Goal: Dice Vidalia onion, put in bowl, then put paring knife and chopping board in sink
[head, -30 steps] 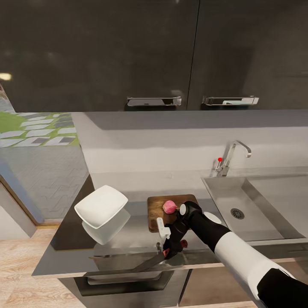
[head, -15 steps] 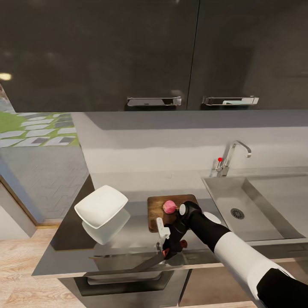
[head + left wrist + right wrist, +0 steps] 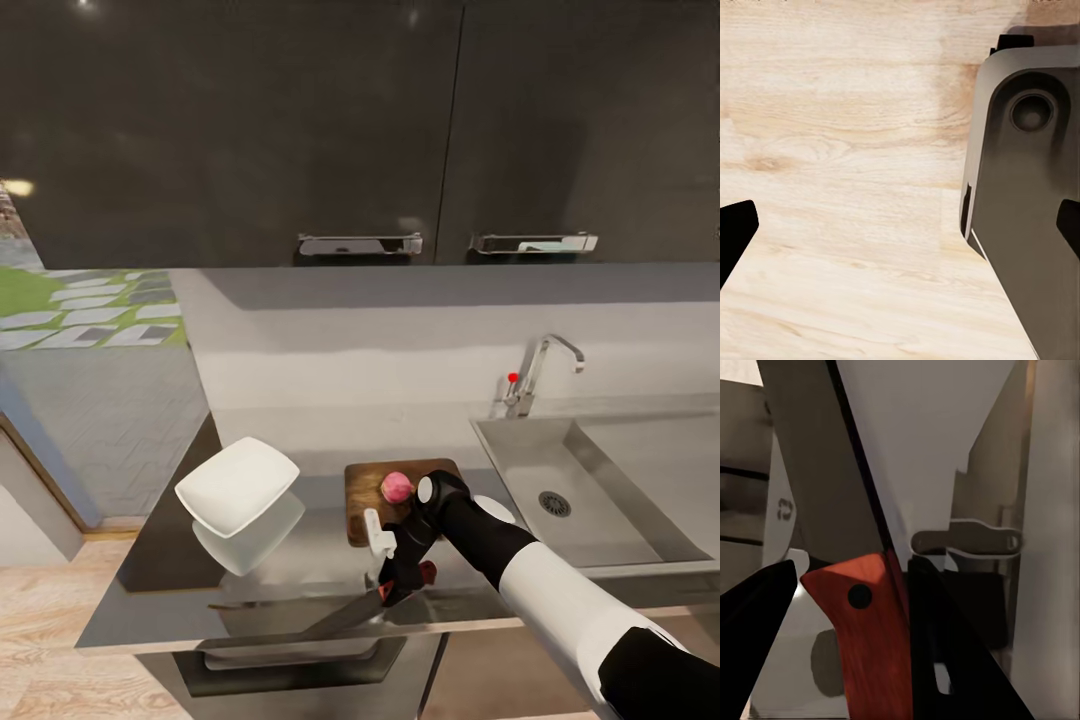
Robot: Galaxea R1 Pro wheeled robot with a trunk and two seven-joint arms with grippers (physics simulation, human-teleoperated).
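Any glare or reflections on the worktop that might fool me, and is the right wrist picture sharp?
Head view: the glossy countertop mirrors the bowl, giving a ghost copy beneath it, and shows a dark streak by the right gripper. Right wrist view: the paring knife is so close that the handle edges look soft, and the background is blurred.

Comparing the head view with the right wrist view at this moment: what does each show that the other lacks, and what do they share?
Head view alone: the Vidalia onion on the chopping board, the white bowl on the countertop, the sink and the tap.
Right wrist view alone: the knife handle's dark rivet and the broad grey blade close up.
Both: the paring knife, clamped by its orange-red handle in the right gripper.
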